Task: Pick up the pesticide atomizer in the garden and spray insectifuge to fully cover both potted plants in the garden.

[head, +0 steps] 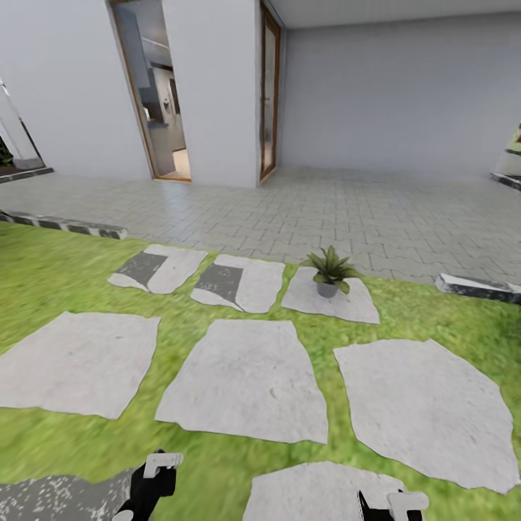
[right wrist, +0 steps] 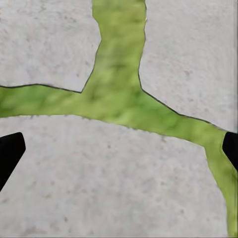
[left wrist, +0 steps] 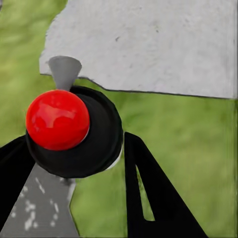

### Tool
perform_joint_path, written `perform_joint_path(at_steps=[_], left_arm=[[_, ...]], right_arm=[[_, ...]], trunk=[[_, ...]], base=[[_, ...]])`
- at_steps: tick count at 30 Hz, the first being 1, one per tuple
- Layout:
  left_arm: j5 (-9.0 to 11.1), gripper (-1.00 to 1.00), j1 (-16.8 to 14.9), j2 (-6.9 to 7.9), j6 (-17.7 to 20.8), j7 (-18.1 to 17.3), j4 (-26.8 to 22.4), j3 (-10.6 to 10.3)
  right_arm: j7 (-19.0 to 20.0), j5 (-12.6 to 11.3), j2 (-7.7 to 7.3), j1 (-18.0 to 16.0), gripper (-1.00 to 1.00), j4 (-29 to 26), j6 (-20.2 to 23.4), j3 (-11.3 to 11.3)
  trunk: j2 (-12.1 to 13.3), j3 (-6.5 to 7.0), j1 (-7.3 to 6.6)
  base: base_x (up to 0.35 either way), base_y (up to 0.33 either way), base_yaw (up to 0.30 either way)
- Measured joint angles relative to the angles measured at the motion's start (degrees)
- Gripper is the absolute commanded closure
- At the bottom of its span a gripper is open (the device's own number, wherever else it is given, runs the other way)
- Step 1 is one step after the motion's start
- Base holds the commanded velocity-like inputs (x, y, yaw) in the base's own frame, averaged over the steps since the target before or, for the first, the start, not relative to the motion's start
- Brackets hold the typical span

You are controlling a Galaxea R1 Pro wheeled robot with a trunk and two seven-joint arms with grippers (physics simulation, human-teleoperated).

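The left jaws [left wrist: 74, 193] are pinching the pesticide atomizer [left wrist: 74, 131], whose black round body with a red ball on it is sitting between the two black fingers [left wrist: 148, 193] in the left wrist view. In the head view the left gripper is showing low at the picture's left. The right jaws [right wrist: 119, 148] are standing spread wide, with nothing between them, over pale stepping stones [right wrist: 99, 178] split by strips of grass. One potted plant [head: 330, 271] is standing upright on a small stone [head: 347, 304] well ahead of both jaws, at the far edge of the lawn [head: 43, 275], just before the grey paved patio [head: 325, 210]
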Motion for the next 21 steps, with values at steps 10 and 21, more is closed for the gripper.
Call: perform_joint_path(at_steps=[10,21], left_arm=[[-0.08,1.00,0.01,0.00,0.09,0.06,-0.01,0.00],[-0.08,1.00,0.01,0.01,0.09,0.04,-0.01,0.00]], right_arm=[[0.01,-0.08,0.00,-0.01,-1.00,-0.04,0.00,-0.01],[0.11,-0.01,0.01,-0.01,-1.00,-0.07,0.00,0.05]], trunk=[[0.00,0.43,0.00],[0.00,0.45,0.00]], base=[[0.235,-0.167,-0.145],[0.237,-0.169,-0.007]])
